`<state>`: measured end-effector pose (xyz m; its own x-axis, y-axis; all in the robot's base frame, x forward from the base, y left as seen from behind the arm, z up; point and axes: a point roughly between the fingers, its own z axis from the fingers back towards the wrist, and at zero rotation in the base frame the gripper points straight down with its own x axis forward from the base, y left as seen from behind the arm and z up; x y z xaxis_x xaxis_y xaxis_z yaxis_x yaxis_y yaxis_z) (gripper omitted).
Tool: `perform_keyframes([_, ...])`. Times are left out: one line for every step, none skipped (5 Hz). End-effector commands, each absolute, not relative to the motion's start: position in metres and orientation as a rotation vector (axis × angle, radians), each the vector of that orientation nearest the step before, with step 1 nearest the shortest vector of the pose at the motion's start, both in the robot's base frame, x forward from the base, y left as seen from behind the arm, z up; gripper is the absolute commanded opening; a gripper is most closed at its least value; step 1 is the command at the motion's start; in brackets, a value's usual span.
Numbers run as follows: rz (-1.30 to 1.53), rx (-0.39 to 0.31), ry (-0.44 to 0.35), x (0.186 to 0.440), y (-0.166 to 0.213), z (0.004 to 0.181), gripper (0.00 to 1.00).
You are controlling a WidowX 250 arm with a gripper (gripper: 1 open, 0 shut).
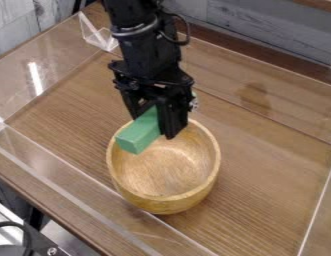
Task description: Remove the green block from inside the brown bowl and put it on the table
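The single camera view looks down at an angle on the brown bowl [164,172], which serves here as the landmark. It is a round, light wooden bowl with a thick rim and visible grain, and it stands upright on the table [261,110], a wood-grain top with clear acrylic walls [54,190] along its edges.

Directly above the bowl's far-left rim hangs the black robot arm [138,35], pointing steeply downward. Its gripper [156,128] is clamped on the green block [141,137], the dark fingers [172,120] pressed against the upper end of the bar. The block is a plain bright green bar, tilted, with its upper end between the fingers and its lower end reaching down and left toward the bowl's left rim. That lower end appears over the rim's inner edge; whether it touches the wood cannot be told from this angle. Most of the block sits above the level of the rim rather than down in the hollow.

The bowl's inside shows bare pale wood to the right of and below the block. Bare table surface surrounds the bowl on every side, with the acrylic wall nearest on the bowl's left and front.
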<state>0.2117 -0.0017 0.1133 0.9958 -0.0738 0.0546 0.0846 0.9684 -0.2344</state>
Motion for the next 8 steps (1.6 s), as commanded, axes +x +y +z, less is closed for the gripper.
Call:
perform_keyframes([-0.071, -0.233, -0.115, 0.219, 0.002, 0.128, 0.0])
perform_keyframes([-0.06, -0.236, -0.123, 0.219, 0.005, 0.128, 0.0])
perform_keyframes([-0.048, -0.237, -0.128, 0.218, 0.007, 0.128, 0.0])
perform_keyframes([-0.038, -0.237, -0.132, 0.218, 0.01, 0.128, 0.0])
perform_keyframes([-0.028, -0.237, -0.134, 0.218, 0.013, 0.128, 0.0])
perform_keyframes([-0.021, -0.238, -0.135, 0.218, 0.015, 0.128, 0.0])
perform_keyframes([-0.013, -0.236, -0.136, 0.219, 0.017, 0.128, 0.0])
perform_keyframes([-0.005, -0.235, -0.138, 0.219, 0.019, 0.128, 0.0])
